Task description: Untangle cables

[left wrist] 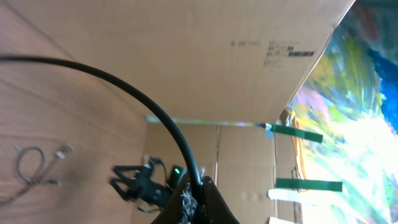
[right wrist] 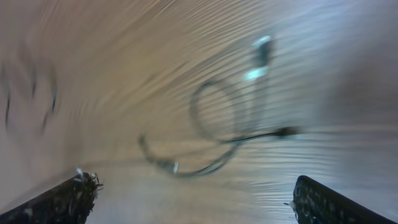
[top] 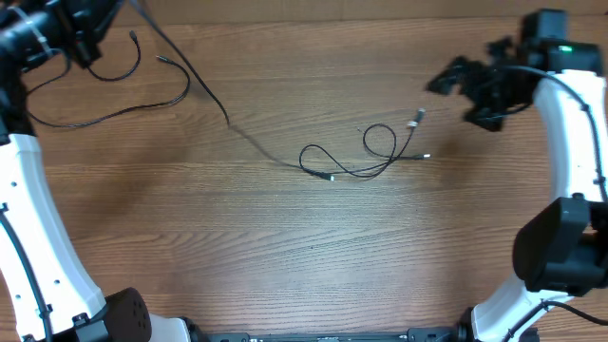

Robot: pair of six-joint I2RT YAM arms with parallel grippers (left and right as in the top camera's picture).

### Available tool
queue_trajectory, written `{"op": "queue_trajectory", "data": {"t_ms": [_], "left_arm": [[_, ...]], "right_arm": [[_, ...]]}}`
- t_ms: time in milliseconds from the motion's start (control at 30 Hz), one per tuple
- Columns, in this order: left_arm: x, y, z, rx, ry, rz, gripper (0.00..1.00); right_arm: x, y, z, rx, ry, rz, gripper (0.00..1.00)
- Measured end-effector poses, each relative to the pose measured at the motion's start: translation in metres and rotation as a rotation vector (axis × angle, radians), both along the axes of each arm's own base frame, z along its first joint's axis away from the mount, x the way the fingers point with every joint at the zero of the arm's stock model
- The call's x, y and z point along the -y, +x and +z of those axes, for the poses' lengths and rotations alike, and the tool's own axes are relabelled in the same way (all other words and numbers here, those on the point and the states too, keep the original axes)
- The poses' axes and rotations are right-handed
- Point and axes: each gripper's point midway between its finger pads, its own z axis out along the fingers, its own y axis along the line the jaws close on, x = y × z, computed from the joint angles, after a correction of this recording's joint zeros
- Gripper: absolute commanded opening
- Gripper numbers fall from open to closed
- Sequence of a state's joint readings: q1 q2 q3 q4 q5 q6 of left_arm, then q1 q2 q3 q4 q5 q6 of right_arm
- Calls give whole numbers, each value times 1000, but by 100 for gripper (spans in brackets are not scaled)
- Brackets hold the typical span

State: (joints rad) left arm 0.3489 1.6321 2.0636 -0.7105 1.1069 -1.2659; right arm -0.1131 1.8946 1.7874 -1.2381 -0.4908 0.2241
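A small tangle of thin black cables [top: 366,157] with small plugs lies at the table's centre. It also shows in the right wrist view [right wrist: 214,124] and the left wrist view [left wrist: 31,171]. One black cable [top: 195,81] runs from the tangle up to the top left. My left gripper [top: 85,40] is raised there and, in the left wrist view, its fingers [left wrist: 200,186] are shut on that cable [left wrist: 124,87]. My right gripper [top: 451,81] is open and empty, up and to the right of the tangle, with its fingers [right wrist: 196,185] wide apart.
Two separate loose cable strands lie at the far left: a long one [top: 114,112] and a short curved one [top: 128,59]. Cardboard walls [left wrist: 205,56] stand behind the table. The arm bases sit at the front corners.
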Motion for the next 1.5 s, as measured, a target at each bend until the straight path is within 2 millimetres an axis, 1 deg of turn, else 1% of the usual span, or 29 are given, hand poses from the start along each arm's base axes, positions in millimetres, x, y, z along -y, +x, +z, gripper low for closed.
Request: {"op": "queue_trajectory", "data": {"t_ms": [167, 267, 333, 433, 567, 633, 867, 967, 1000, 1033, 1067, 1100, 1167, 1200, 1233, 1367, 1433, 1500], "left_arm": [[33, 1, -3, -86, -63, -42, 4], [47, 2, -5, -136, -97, -45, 4], [50, 4, -9, -168, -109, -29, 4], [46, 6, -22, -251, -125, 25, 4], [40, 5, -41, -357, -139, 88, 4], [38, 5, -44, -372, -138, 104, 4], [35, 7, -46, -377, -132, 126, 4], [35, 7, -46, -377, -132, 126, 4], [36, 7, -46, -377, -132, 126, 4], [36, 7, -46, -377, -131, 124, 4], [37, 7, -46, -377, -131, 122, 4], [38, 7, -46, -377, -130, 120, 4], [38, 7, -46, -377, -130, 120, 4], [38, 7, -46, -377, -130, 120, 4], [38, 7, -46, -377, -130, 119, 5], [38, 7, -46, -377, -129, 125, 4], [36, 8, -48, -386, -126, 138, 4], [33, 8, -55, -412, -120, 166, 4]], "right_arm": [[-90, -16, 16, 139, 109, 392, 100], [-137, -23, 27, 257, 152, 581, 100], [-165, -28, 33, 322, 172, 678, 100], [-204, -40, 42, 396, 212, 798, 100], [-243, -54, 55, 491, 274, 913, 100], [-259, -58, 62, 541, 300, 956, 100], [-317, -72, 89, 761, 351, 1093, 100], [-338, -75, 94, 816, 325, 1108, 100], [-343, -76, 94, 821, 313, 1104, 98], [-349, -77, 93, 823, 293, 1093, 93], [-351, -76, 93, 823, 283, 1086, 83], [-353, -76, 92, 822, 270, 1077, 64], [-354, -74, 91, 816, 251, 1059, 35], [-354, -72, 90, 805, 247, 1046, 25], [-353, -71, 89, 796, 242, 1033, 19], [-351, -67, 88, 759, 241, 985, 12], [-350, -65, 87, 742, 241, 964, 4], [-348, -64, 86, 717, 244, 941, 4]]}}
